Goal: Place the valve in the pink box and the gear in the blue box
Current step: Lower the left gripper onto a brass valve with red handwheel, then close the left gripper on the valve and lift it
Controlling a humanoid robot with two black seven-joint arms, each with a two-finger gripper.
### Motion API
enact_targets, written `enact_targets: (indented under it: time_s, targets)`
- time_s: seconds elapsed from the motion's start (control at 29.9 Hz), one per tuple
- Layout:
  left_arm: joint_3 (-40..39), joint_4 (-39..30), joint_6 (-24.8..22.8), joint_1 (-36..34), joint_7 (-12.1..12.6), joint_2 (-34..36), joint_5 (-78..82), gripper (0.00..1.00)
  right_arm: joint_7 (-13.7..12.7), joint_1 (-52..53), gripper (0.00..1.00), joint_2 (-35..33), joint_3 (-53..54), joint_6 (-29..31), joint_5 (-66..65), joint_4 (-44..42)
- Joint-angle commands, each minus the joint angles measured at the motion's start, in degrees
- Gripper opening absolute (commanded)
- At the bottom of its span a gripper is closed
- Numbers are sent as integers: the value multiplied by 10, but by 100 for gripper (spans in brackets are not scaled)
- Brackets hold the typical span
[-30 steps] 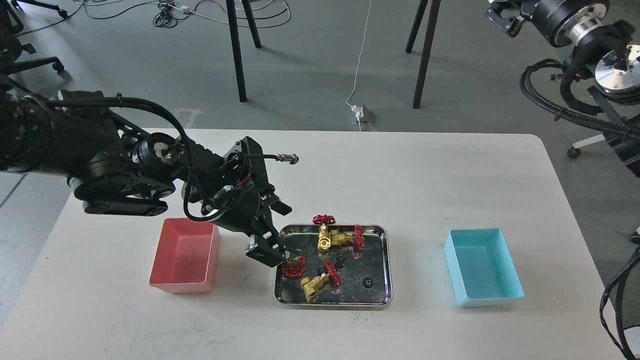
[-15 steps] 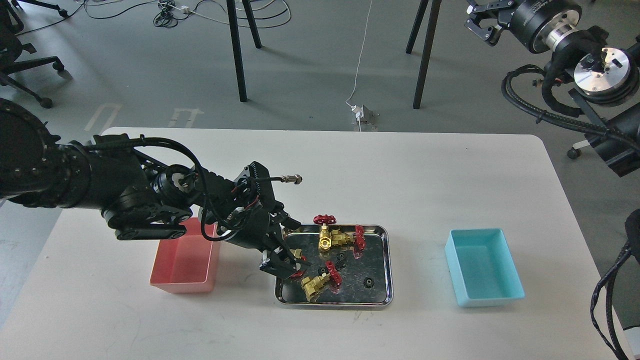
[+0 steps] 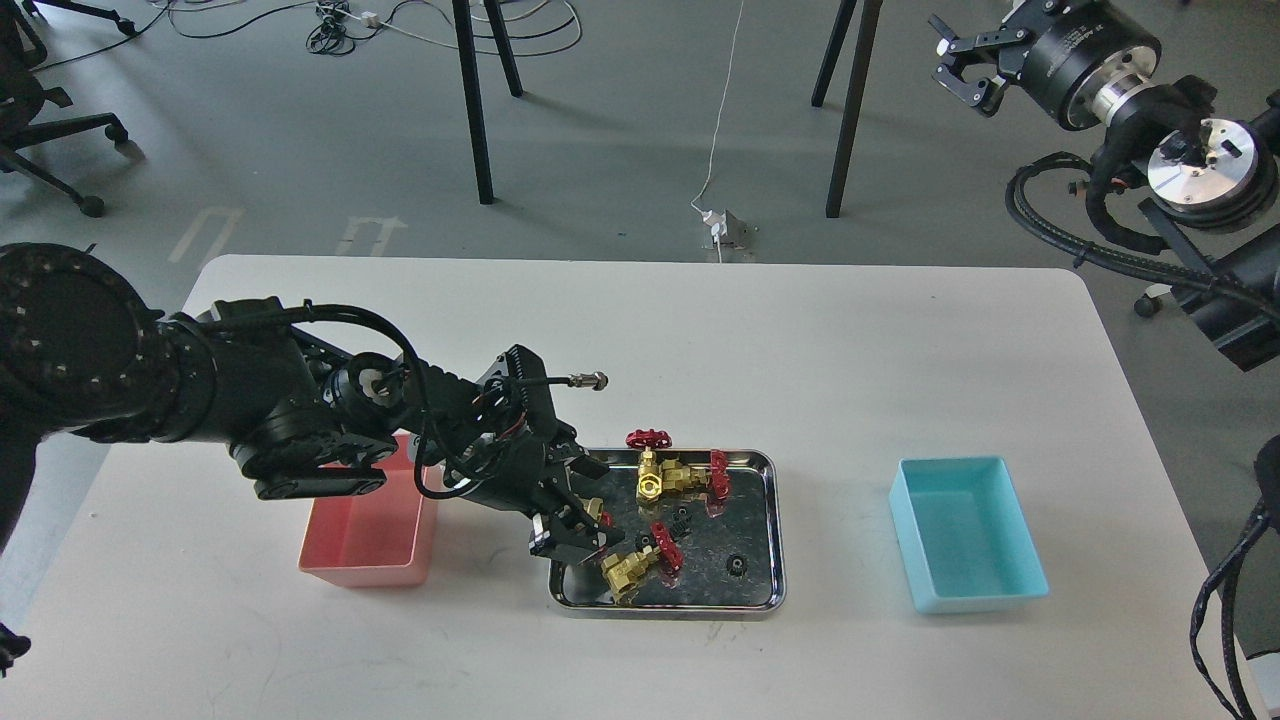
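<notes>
Where the tray [image 3: 770,530] begins, left end effector [image 3: 578,532] hovers near a valve [image 3: 600,520].

Valve [image 3: 600,518] mostly hidden behind left fingers [image 3: 575,535]

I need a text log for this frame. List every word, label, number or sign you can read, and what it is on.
Right arm's wrist housing: a line of pale print, too small and blurred to read.
Pink box, blue box, tray, valves, gears, table: no text visible.
Nothing else carries readable writing.
</notes>
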Motion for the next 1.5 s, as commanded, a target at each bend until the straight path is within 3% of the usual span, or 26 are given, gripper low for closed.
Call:
enact_targets:
  time_s: [0.0, 0.33, 0.77, 1.04, 1.27, 1.47]
  targets:
    - [2, 2, 6, 4, 0, 4, 18, 63, 0, -4, 100, -1, 0, 0, 1, 0]
    - [8, 19, 27, 20, 0, 4, 23, 51, 2, -6, 100, -1, 0, 1, 1, 2]
    - [6, 42, 58, 30, 0, 3, 50, 10, 4, -10, 100, -1, 2, 1, 1, 2]
    - [-2, 38, 68, 19, 0, 16, 48, 6, 4, -13, 100, -1, 5, 1, 1, 3]
    - [-27, 25, 68, -25, 0, 87, 47, 6, 4, 37, 100, 5, 6, -34, 0, 32]
    - [-31, -100, 67, -95, 0, 196, 48, 6, 4, 124, 100, 6, -15, -101, -6, 28]
